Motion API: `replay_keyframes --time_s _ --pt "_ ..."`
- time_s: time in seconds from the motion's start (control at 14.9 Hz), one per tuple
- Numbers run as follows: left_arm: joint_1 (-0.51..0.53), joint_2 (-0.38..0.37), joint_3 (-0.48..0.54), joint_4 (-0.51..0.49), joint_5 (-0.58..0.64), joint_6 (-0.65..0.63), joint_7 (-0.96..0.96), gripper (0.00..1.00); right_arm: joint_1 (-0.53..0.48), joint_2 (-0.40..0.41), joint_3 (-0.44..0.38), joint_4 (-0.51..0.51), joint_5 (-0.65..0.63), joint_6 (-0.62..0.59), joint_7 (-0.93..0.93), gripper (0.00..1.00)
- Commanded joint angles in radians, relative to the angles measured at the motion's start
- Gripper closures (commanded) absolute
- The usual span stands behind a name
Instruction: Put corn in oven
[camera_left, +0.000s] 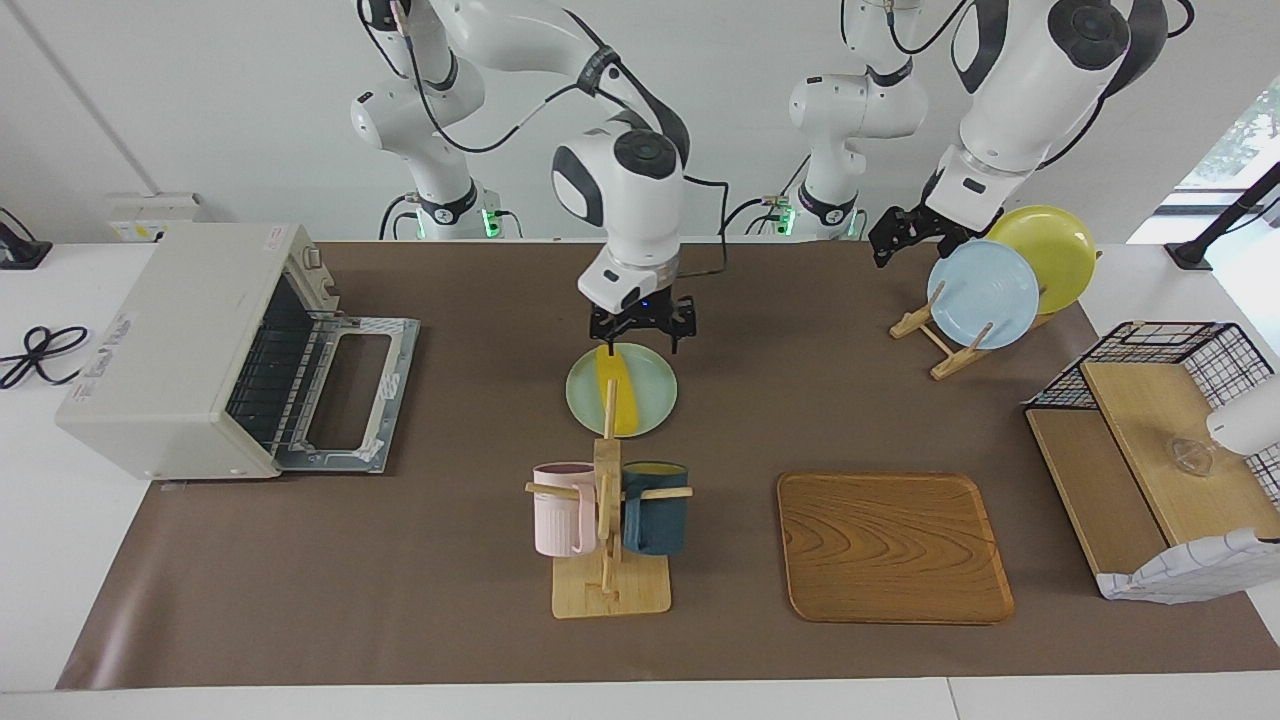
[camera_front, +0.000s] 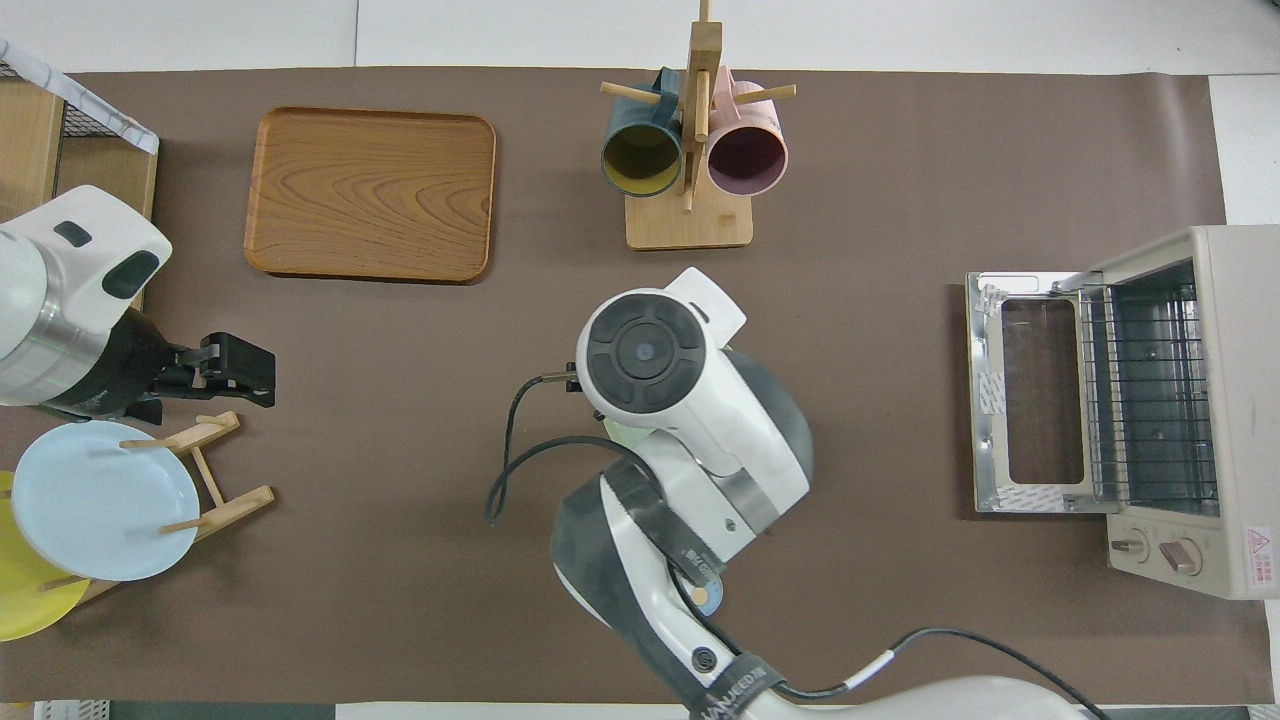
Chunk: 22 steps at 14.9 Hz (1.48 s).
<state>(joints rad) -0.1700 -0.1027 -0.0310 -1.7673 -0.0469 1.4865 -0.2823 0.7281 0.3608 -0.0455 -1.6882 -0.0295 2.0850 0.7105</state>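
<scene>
The oven (camera_left: 200, 350) sits at the right arm's end of the table (camera_left: 400, 560), door down. The right gripper (camera_left: 640, 330) hangs just over the green plate (camera_left: 650, 400), jaws spread wide above the corn (camera_left: 625, 395) lying on it. The left gripper (camera_left: 895, 240) waits by the plate rack (camera_left: 935, 345), jaws parted.

Taking the oven (camera_left: 190, 350) as landmark: its door (camera_left: 350, 392) lies folded down flat on the brown mat (camera_left: 400, 600), leaving the mouth unblocked, with only the wire rack (camera_front: 1145, 390) inside. Between the oven and the green plate (camera_left: 650, 395), bare mat offers a free lane. The mug rack (camera_left: 608, 500) stands farther from the robots than that lane. The wooden tray (camera_left: 893, 547) lies well apart from the oven.
</scene>
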Motion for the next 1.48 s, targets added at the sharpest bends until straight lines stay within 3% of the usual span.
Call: replay_keyframes --time_s 0.0,0.2,0.34,0.4,0.54,0.87,0.94,1.01,1.07,1.27,1.41 --pt "0.03 0.024 -0.009 0.026 0.006 -0.002 0.04 0.0 0.039 0.116 -0.007 0.076 -0.029 0.044 0.055 0.0" --pt "0.041 0.099 -0.007 0.135 -0.034 -0.015 0.037 0.0 0.053 0.119 -0.005 0.036 -0.029 0.088 0.056 0.0" --pt "0.041 0.136 -0.01 0.183 -0.034 -0.018 0.037 0.0 0.062 0.106 -0.007 -0.042 -0.029 0.16 0.041 0.01" --pt "0.041 0.135 -0.012 0.183 -0.034 -0.018 0.038 0.0 0.06 0.095 -0.007 -0.073 -0.039 0.185 0.027 0.07" --pt "0.034 0.123 -0.012 0.172 -0.034 -0.017 0.041 0.0 0.059 0.092 -0.007 -0.09 -0.059 0.191 0.012 0.24" --pt "0.041 0.123 -0.02 0.164 -0.033 -0.025 0.054 0.0 0.065 0.07 -0.007 -0.149 -0.063 0.201 0.006 0.57" --pt "0.041 0.123 -0.02 0.166 -0.033 -0.025 0.054 0.0 0.065 0.069 -0.007 -0.154 -0.064 0.201 0.004 0.67" --pt "0.04 0.121 -0.021 0.164 -0.033 -0.025 0.054 0.0 0.065 0.069 -0.007 -0.156 -0.064 0.199 0.004 0.89" --pt "0.038 0.12 -0.02 0.164 -0.033 -0.023 0.054 0.0 0.065 0.069 -0.007 -0.156 -0.064 0.199 0.004 1.0" --pt "0.04 0.116 -0.02 0.163 -0.033 -0.02 0.054 0.0 0.063 0.07 -0.007 -0.14 -0.088 0.176 -0.002 1.0" --pt "0.043 0.115 -0.02 0.163 -0.033 -0.017 0.054 0.0 0.047 0.073 -0.007 -0.072 -0.209 0.065 -0.011 1.0"
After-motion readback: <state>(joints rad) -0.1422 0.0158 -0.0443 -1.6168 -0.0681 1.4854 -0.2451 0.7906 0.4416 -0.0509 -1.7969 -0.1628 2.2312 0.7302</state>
